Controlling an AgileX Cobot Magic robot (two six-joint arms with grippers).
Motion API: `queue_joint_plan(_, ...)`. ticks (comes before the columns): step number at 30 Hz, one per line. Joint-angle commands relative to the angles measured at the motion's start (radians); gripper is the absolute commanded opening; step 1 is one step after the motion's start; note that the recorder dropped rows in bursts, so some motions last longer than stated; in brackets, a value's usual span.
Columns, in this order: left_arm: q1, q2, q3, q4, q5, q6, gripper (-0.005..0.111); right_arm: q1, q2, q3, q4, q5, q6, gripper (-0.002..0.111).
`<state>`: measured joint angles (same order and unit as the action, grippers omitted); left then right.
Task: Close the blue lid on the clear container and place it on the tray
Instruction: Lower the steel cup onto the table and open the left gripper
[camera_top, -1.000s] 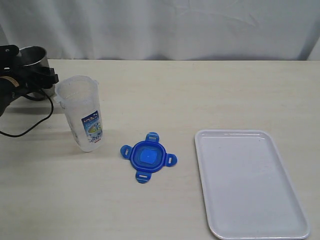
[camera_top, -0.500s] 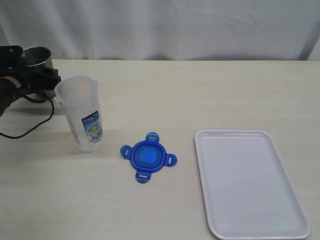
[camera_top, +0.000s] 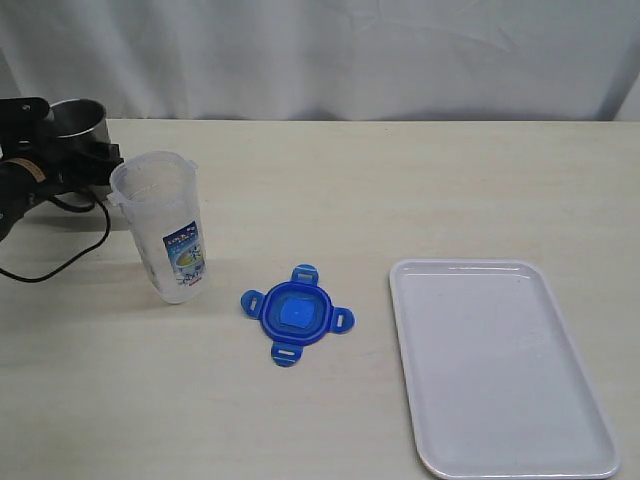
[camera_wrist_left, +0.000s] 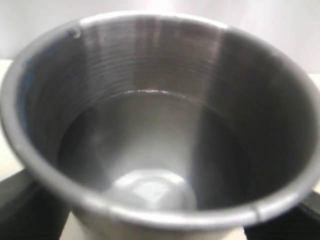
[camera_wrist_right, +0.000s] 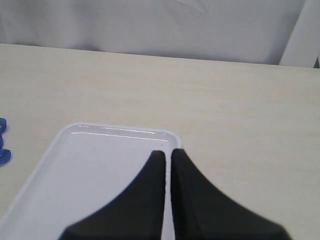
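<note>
Looking at the pale surface (camera_top: 400, 180), the biggest thing is the white tray (camera_top: 500, 370) on the right, nothing on it, with the right gripper (camera_wrist_right: 165, 153) pinched shut above one end. The clear container (camera_top: 165, 225) stands upright and open well to the left. The left gripper (camera_top: 62, 150) looks clamped round a grey metal cup (camera_top: 72, 115) just behind it. The blue lid (camera_top: 296, 314) lies flat between container and tray, flaps splayed. My worry: that loaded arm clips the tall, light container and tips it, or a flap folds under when the lid goes on.
</note>
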<state>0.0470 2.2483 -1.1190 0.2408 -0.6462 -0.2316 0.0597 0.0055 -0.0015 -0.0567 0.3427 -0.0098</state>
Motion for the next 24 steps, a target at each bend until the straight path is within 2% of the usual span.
queue_joint_plan(1,-0.001,0.038,-0.012,0.007,-0.097,-0.007,0.076,0.001,-0.005,0.002,-0.003,-0.001,-0.003,0.004)
queue_joint_plan(15,-0.001,0.036,-0.012,0.012,-0.118,-0.003,0.076,0.001,-0.005,0.002,-0.003,-0.001,-0.003,0.004)
queue_joint_plan(18,-0.001,0.036,-0.012,0.012,-0.115,-0.003,0.085,0.001,-0.005,0.002,-0.003,-0.001,-0.003,0.004)
queue_joint_plan(21,-0.001,0.036,-0.012,0.012,-0.115,-0.003,0.103,0.001,-0.005,0.002,-0.003,-0.001,-0.003,0.004)
queue_joint_plan(24,-0.001,0.036,-0.012,0.01,-0.115,-0.003,0.105,0.001,-0.005,0.002,-0.003,-0.001,-0.003,0.004)
